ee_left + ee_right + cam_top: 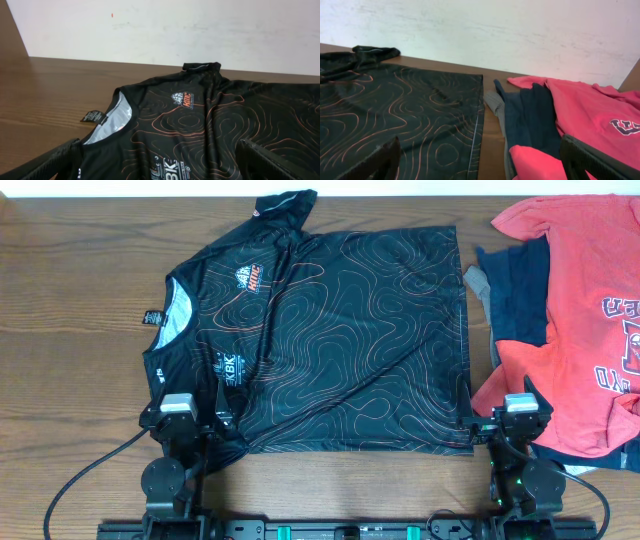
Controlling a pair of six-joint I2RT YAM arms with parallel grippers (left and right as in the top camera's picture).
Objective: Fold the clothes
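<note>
Left claw (190, 423) and right claw (512, 425) wide beside black shirt (330, 330)

Both sit at the near edge of the wooden table (80, 300), jaws spread, holding nothing; a pale wall (200, 30) stands behind. The black shirt lies flat mid-table, collar leftward, its near sleeve at the left claw, its near hem corner at the right.

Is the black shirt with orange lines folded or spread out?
Spread out: the black T-shirt lies flat, front up, on the table, collar and hem both showing, its far sleeve bunched.
</note>
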